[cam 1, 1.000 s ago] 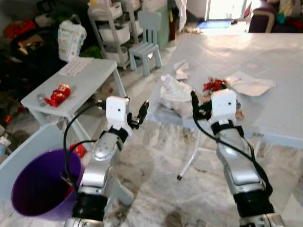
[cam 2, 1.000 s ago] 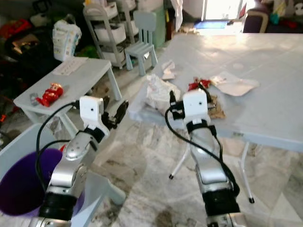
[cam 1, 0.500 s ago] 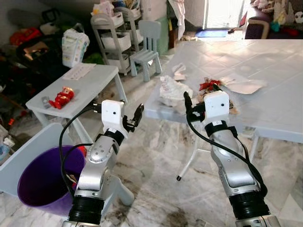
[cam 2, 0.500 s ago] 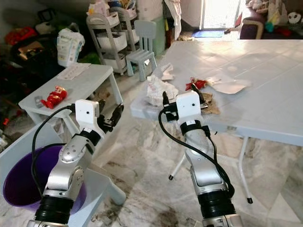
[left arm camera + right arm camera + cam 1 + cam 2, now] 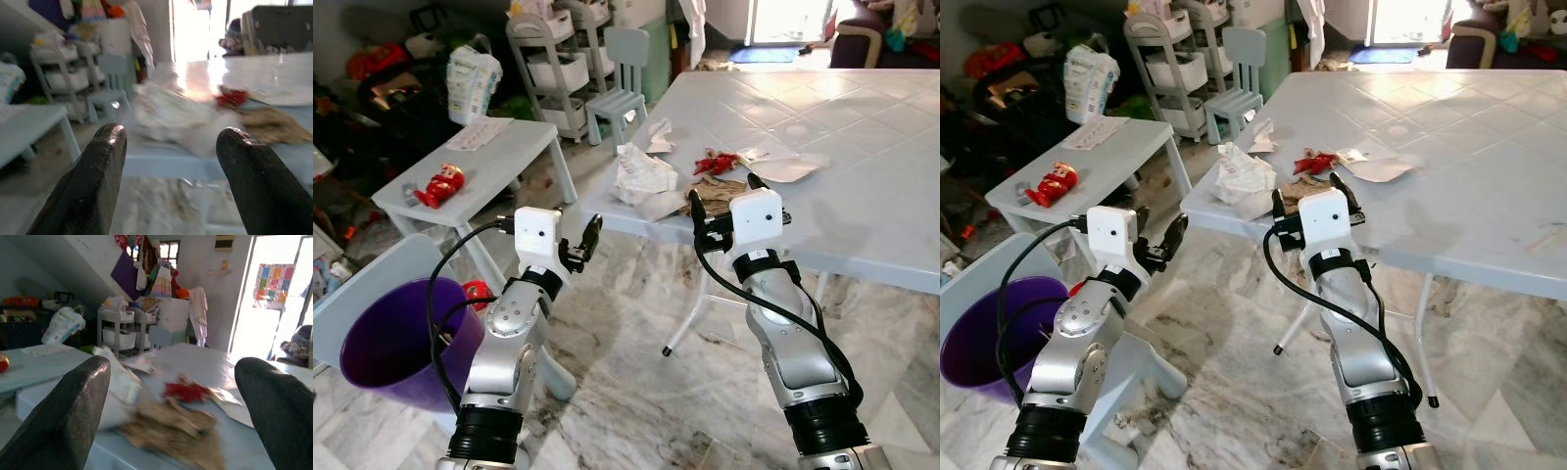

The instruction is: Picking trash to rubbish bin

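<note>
- both grippers are seen spread wide and holding nothing: the right gripper point(image 5: 171, 396) is raised at the near edge of the big white table point(image 5: 862, 147), aimed at the trash, and the left gripper point(image 5: 168, 161) is held out over the floor, short of that table.
- the trash lies in a loose cluster near the table's near corner. one crumpled white bag point(image 5: 641, 171), one brown crumpled paper point(image 5: 715, 188), one red wrapper point(image 5: 715, 162) and one flat white sheet point(image 5: 788, 168) can be counted, with one more white scrap point(image 5: 656, 132) farther back on the table.
- one purple rubbish bin point(image 5: 386, 338) stands on a small light-blue chair to the robot's left, well apart from the table; something small and red is seen at its rim.
- one red packet point(image 5: 438, 186) lies on the small side table point(image 5: 475, 162); whether it counts as trash cannot be told.
- the task is judged barely begun: nothing is gripped, and every piece on the table is yet to be lifted and carried to the bin.
</note>
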Controlling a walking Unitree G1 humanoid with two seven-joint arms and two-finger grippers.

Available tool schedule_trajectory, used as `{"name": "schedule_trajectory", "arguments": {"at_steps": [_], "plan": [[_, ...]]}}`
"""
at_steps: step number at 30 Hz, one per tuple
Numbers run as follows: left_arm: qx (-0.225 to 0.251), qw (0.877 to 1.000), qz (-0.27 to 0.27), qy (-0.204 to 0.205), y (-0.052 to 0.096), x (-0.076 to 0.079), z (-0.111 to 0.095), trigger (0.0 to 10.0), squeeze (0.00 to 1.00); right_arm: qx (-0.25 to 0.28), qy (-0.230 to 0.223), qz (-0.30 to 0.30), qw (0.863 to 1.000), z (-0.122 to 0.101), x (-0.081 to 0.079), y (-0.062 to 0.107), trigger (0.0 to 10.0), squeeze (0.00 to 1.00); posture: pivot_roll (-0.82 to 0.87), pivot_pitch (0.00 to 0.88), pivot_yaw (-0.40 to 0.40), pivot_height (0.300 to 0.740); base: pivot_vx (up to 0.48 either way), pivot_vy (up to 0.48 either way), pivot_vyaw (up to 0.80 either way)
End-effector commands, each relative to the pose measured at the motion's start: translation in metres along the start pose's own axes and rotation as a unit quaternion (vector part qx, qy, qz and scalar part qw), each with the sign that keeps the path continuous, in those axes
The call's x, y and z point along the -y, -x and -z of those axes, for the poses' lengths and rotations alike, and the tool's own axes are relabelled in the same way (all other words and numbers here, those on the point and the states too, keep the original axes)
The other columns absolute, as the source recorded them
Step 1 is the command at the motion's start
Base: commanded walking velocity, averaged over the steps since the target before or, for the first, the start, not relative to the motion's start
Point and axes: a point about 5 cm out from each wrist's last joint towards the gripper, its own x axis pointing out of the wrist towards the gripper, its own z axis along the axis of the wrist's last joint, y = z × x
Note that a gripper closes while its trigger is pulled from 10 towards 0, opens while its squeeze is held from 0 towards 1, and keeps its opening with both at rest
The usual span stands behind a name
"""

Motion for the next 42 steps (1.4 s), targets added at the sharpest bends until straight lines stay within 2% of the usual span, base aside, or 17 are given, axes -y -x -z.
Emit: {"name": "schedule_trajectory", "arguments": {"at_steps": [1,18,25,32,42], "plan": [[0.001,1.0,0.006,-0.002,-0.003,0.004,-0.002,10.0,0.0,0.005,0.003,0.009,1.0,-0.003,0.005,-0.001,10.0,0.0,0.06,0.0,0.131,0.74,0.0,0.0,0.0],[0.01,1.0,-0.023,0.003,-0.006,-0.004,-0.005,10.0,0.0,0.007,0.002,0.006,1.0,-0.003,0.008,0.001,10.0,0.0,0.05,0.0,0.123,0.74,0.0,0.0,0.0],[0.018,0.999,-0.048,0.0,-0.008,-0.012,-0.009,10.0,0.0,0.007,-0.001,0.002,1.0,-0.004,0.007,0.001,10.0,0.0,0.05,0.0,0.118,0.74,0.0,0.0,0.0],[0.022,0.999,-0.047,0.0,-0.009,-0.017,-0.012,10.0,0.0,0.005,-0.005,-0.015,1.0,-0.004,0.004,0.002,10.0,0.0,0.05,0.0,0.114,0.74,0.0,0.0,0.0],[0.03,0.999,-0.042,0.0,-0.011,-0.018,-0.015,10.0,0.0,-0.008,-0.019,-0.062,0.998,0.0,-0.004,0.007,10.0,0.0,0.04,0.0,0.111,0.74,0.397,0.0,0.0]]}}
